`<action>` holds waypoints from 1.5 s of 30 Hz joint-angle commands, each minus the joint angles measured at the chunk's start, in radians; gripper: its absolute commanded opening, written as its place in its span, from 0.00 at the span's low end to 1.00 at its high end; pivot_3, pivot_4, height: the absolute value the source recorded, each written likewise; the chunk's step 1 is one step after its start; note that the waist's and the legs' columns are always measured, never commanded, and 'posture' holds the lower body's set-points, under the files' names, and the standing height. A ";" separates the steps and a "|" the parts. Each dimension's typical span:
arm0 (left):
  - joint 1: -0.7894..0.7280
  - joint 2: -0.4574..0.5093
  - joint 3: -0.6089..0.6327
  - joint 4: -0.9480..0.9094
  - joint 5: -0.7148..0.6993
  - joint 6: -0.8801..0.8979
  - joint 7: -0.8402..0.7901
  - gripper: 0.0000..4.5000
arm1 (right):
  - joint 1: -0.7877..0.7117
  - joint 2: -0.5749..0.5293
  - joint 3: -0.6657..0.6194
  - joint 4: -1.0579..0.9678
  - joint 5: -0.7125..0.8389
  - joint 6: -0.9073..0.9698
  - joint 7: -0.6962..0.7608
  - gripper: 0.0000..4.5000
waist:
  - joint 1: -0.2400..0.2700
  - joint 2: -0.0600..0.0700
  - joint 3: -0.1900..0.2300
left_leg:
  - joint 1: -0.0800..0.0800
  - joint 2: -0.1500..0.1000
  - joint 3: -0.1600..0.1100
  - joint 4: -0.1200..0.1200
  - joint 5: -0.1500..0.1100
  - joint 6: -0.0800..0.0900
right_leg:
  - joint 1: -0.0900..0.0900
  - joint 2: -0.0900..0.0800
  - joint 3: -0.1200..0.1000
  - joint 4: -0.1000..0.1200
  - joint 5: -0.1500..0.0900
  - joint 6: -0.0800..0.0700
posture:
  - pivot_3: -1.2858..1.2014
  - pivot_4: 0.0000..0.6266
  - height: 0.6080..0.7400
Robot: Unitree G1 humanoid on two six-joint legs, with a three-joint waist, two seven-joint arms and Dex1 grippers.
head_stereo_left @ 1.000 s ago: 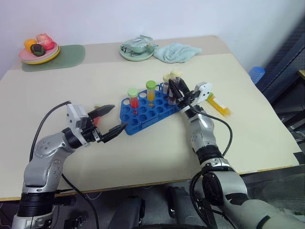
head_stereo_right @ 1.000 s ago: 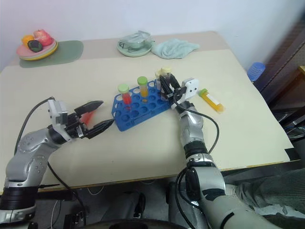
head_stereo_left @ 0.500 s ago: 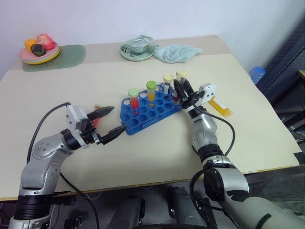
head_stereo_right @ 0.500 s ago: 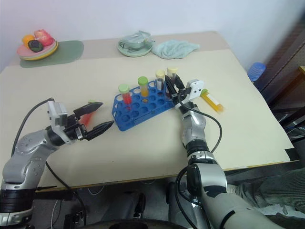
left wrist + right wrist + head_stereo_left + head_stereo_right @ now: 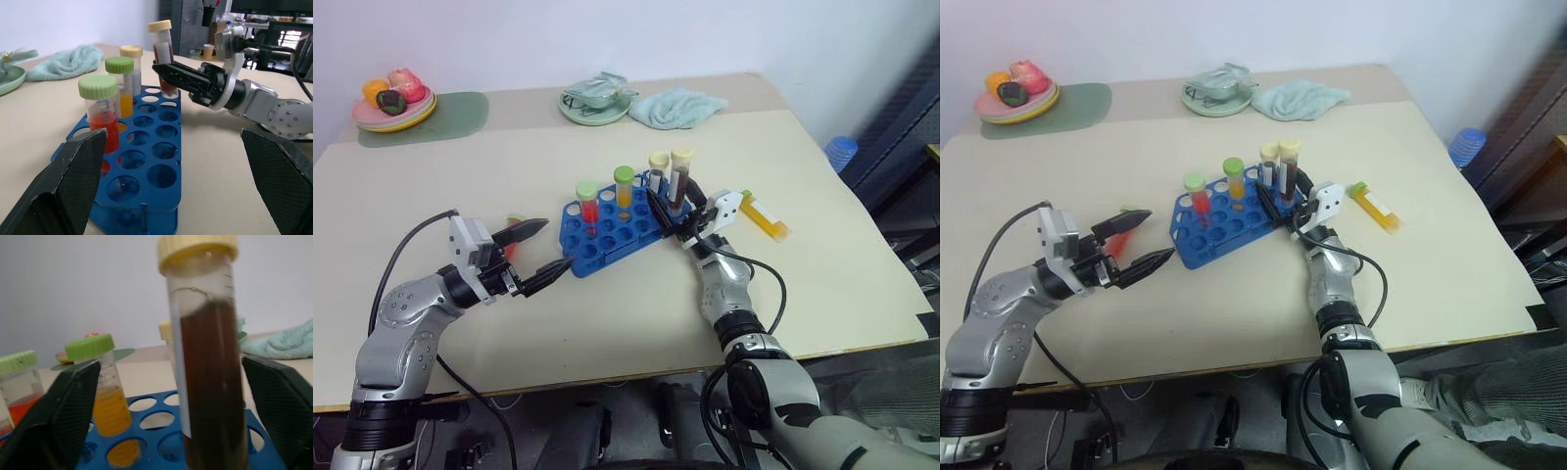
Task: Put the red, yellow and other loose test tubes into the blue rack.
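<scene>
The blue rack sits mid-table with several capped tubes upright in it: a red one, a yellow one, a pale one and a dark brown one. My right gripper is open, its fingers either side of the dark brown tube without pinching it. A loose red tube lies on the table just behind my open left gripper, which hovers left of the rack with nothing in it. Right of the rack lies a loose yellow tube.
At the back left a plate of fruit rests on a green mat. A pale green bowl and a teal towel are at the back centre. The table's right edge runs close to the yellow tube.
My right gripper has opened and let go of the dark brown tube, which now stands in the rack, and the hand has sunk slightly. The left arm has kept still.
</scene>
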 commanded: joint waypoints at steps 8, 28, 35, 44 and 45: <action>-0.025 -0.003 0.007 -0.012 -0.014 -0.006 -0.007 1.00 | 0.049 -0.003 0.034 -0.151 -0.023 -0.020 -0.029 0.99 | 0.000 0.000 0.000 | 0.000 0.000 0.000 0.000 0.000 0.000 | 0.000 0.000 0.000 0.000 0.000 0.000 | 0.52 0.24 1.00; -0.069 -0.013 -0.014 -0.027 -0.012 0.029 0.015 1.00 | 0.129 -0.127 0.087 -0.345 -0.053 0.196 -0.097 0.99 | 0.002 0.000 0.000 | 0.000 0.000 0.000 0.000 0.000 0.000 | 0.000 0.000 0.000 0.000 0.000 0.000 | 0.52 0.24 1.00; -0.063 -0.015 -0.013 -0.035 -0.014 0.030 0.018 1.00 | 0.129 -0.208 0.122 -0.488 -0.010 0.371 -0.005 0.99 | 0.004 0.000 0.000 | 0.000 0.000 0.000 0.000 0.000 0.000 | 0.000 0.000 0.000 0.000 0.000 0.000 | 0.52 0.24 1.00; -0.065 -0.015 -0.012 -0.018 -0.011 0.020 0.007 1.00 | 0.018 -0.296 0.115 -0.454 0.036 0.501 0.137 0.99 | 0.001 0.000 0.000 | 0.000 0.000 0.000 0.000 0.000 0.000 | 0.000 0.000 0.000 -0.001 0.000 0.000 | 0.52 0.24 1.00; -0.062 -0.016 -0.011 -0.017 -0.010 0.018 0.006 1.00 | 0.003 -0.292 0.114 -0.443 0.035 0.505 0.135 0.99 | 0.002 0.000 0.000 | 0.000 0.000 0.000 0.000 0.000 0.000 | 0.000 0.000 0.000 -0.001 0.000 0.000 | 0.52 0.24 1.00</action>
